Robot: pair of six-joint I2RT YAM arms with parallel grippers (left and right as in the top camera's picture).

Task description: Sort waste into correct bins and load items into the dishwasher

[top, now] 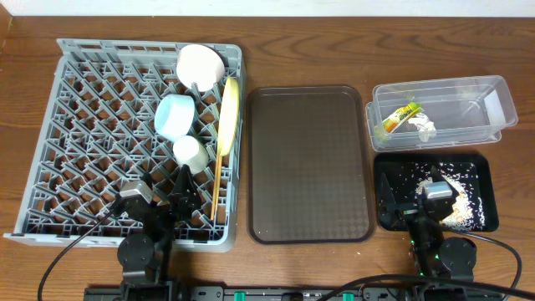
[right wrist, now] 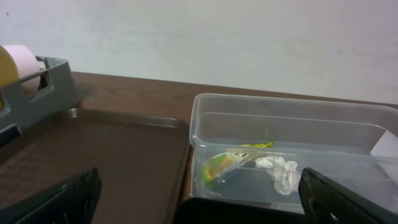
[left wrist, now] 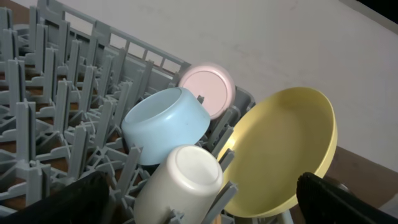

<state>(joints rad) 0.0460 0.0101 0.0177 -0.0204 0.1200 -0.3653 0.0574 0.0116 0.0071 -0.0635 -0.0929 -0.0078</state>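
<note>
The grey dish rack holds a white bowl, a light blue bowl, a small white cup, a yellow-green plate on edge and the chopsticks. The left wrist view shows the blue bowl, cup, plate and white bowl. The clear tub holds the snack wrapper and white tissue, which also show in the right wrist view as wrapper and tissue. The black tray holds beige scraps. My left gripper and right gripper are open and empty.
An empty brown serving tray lies between the rack and the bins; it also shows in the right wrist view. Both arms are held still above the rack and the black tray.
</note>
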